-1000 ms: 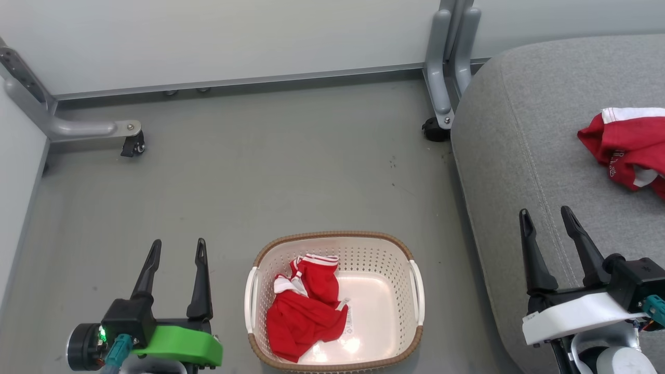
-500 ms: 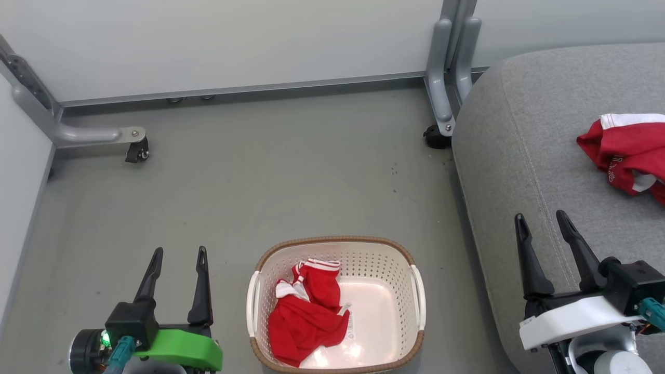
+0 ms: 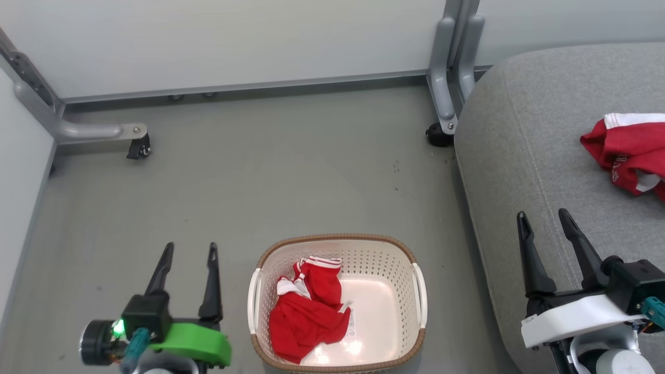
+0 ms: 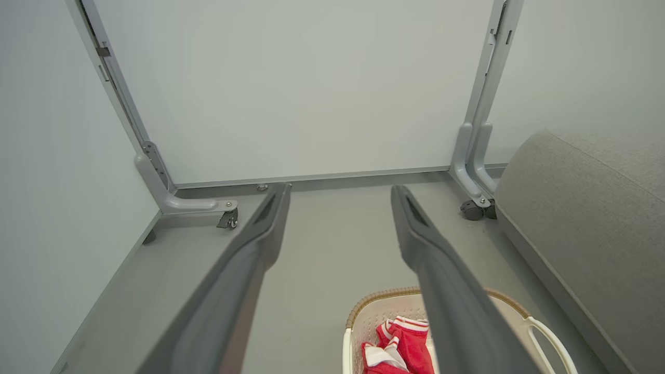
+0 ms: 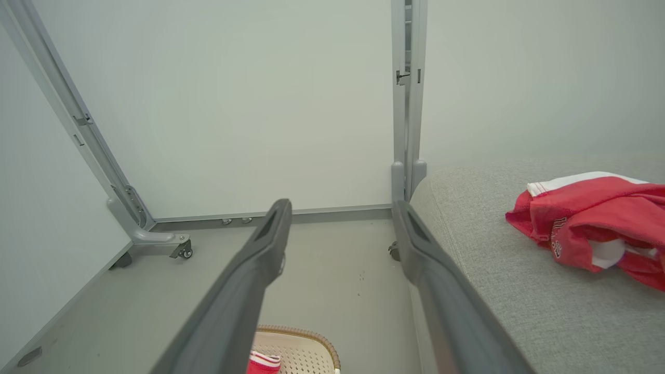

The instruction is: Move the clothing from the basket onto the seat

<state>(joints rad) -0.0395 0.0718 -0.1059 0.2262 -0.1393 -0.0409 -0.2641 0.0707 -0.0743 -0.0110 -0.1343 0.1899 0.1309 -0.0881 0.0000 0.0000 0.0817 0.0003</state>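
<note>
Locate the basket [image 3: 336, 237] on the grey floor [image 3: 260, 171], low and centre in the head view. Its longer side runs left to right, with a white handle [image 3: 252, 301] at each short end. The walls are cream perforated plastic under a brown woven-look rim. The bottom is smooth and glossy.

One red garment [image 3: 306, 319] lies crumpled in the left half of the basket. Its long axis runs from the near wall toward the far wall, and the end with white bands points away from the robot. A small white tag [image 3: 345, 306] shows at its right edge.

The second garment [image 3: 631, 156], red with a white band on its far side, rests on the seat [image 3: 519, 156], well apart from the basket. The picture edge cuts it off. The seat is light-grey upholstery with a rounded corner and a stitched seam, and its edge stands just right of the basket.

The left tool [image 3: 190, 245] hangs over the floor left of the basket, fingers spread wide, holding nothing. The basket's left wall stands between it and the red garment. The right tool [image 3: 541, 213] hangs over the seat's near-left part, likewise wide open and empty.

Pale wall panels [image 3: 234, 41] stand behind, on grey metal legs with black castors [image 3: 137, 147].
</note>
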